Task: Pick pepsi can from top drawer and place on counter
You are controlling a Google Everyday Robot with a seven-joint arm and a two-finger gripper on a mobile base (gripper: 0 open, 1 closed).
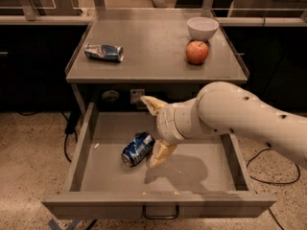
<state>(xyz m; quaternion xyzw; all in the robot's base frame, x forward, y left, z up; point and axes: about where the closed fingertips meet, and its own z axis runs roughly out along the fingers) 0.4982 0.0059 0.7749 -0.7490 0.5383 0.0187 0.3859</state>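
The pepsi can [137, 149] lies on its side in the open top drawer [81, 143], deep blue with white markings, its silver end toward the front left. My gripper [151, 131] hangs over the drawer just right of the can, open, with one cream finger [149, 103] above and one finger [161, 154] beside the can's right end. It holds nothing. The grey counter [153, 44] is above the drawer.
On the counter lie a crushed silver-blue can [103, 51] at the left, a red apple [197, 52] and a white bowl [202, 28] at the right. The drawer's dark loop handle [160, 213] is at the front. Cables run on the floor at both sides.
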